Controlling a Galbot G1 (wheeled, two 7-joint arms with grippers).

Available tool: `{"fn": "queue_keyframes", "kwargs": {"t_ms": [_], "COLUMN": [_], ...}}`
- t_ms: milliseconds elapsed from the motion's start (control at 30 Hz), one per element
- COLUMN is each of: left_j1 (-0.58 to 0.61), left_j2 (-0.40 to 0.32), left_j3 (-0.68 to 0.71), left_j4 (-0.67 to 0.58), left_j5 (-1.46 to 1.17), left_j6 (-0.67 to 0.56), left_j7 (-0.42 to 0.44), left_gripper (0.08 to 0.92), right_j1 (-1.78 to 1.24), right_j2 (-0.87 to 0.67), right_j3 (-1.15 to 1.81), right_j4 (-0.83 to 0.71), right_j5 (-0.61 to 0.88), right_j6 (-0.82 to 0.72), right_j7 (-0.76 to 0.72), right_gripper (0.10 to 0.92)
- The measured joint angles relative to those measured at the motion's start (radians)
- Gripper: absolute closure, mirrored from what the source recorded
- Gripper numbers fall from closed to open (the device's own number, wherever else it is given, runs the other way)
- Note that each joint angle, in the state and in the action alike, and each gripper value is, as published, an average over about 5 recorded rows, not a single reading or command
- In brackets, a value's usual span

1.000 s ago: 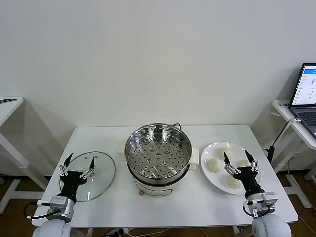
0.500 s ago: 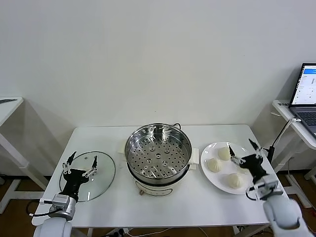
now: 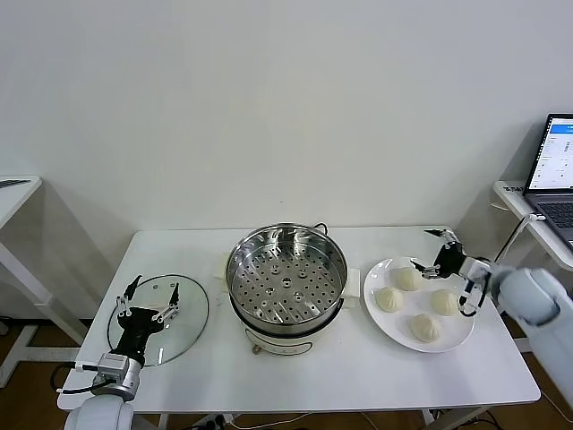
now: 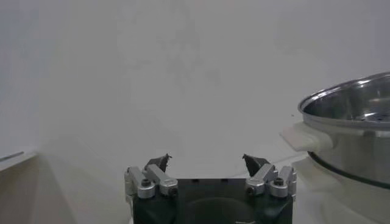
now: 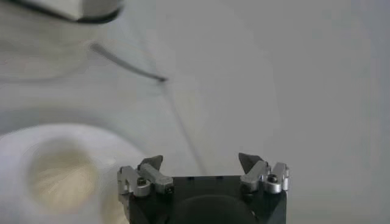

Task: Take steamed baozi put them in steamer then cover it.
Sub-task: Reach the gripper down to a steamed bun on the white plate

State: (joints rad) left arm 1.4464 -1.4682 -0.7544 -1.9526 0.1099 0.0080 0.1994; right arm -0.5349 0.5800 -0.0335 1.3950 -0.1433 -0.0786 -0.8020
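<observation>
The steamer (image 3: pixel 286 279) stands mid-table, a shiny steel pot with a perforated tray, uncovered and with nothing on the tray. Several steamed baozi (image 3: pixel 407 278) lie on a white plate (image 3: pixel 380 272) to its right. My right gripper (image 3: pixel 432 253) hovers open over the plate's far right rim, pointing left toward the buns. In the right wrist view a baozi (image 5: pixel 61 176) lies ahead of that gripper (image 5: pixel 201 161), apart from it. My left gripper (image 3: pixel 148 301) stays open above the glass lid (image 3: pixel 183 327). From the left wrist camera, that gripper (image 4: pixel 207 161) holds nothing, and the steamer (image 4: pixel 353 122) shows beside it.
The glass lid lies flat on the table's left side. A side table with a laptop (image 3: pixel 555 170) stands beyond the right edge. A thin dark cable (image 5: pixel 128 64) runs over the tabletop behind the steamer.
My right arm has swung from the plate's front edge round to its far right side and turned to point left. The left arm has hardly moved.
</observation>
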Motion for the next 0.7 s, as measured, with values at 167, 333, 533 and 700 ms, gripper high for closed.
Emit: {"fn": "queue_keyframes", "kwargs": {"t_ms": [167,333,533,700], "left_j1": [0.002,0.002,0.006,0.008], "left_j2": [-0.004,-0.008,-0.012,-0.015], "left_j3": [-0.004,-0.009,-0.016,-0.020], "left_j4": [-0.001,0.000,0.002,0.002], "left_j5": [0.000,0.000,0.000,0.000], "left_j6": [0.000,0.001,0.000,0.000], "left_j7": [-0.003,-0.004,-0.005,-0.005], "left_gripper": [0.177,0.177,0.177,0.177], "right_j1": [0.205,0.357,0.461,0.509], "right_j2": [0.003,0.041,0.114,0.178], "right_j3": [-0.211,-0.362,-0.469,-0.518], "right_j4": [-0.099,-0.201,-0.320,-0.409], "right_j5": [-0.035,-0.068,-0.109,-0.137], "right_j6": [-0.002,0.003,0.013,0.021], "right_j7": [-0.167,-0.268,-0.335,-0.365], "right_gripper": [0.203,0.203,0.203,0.203]}}
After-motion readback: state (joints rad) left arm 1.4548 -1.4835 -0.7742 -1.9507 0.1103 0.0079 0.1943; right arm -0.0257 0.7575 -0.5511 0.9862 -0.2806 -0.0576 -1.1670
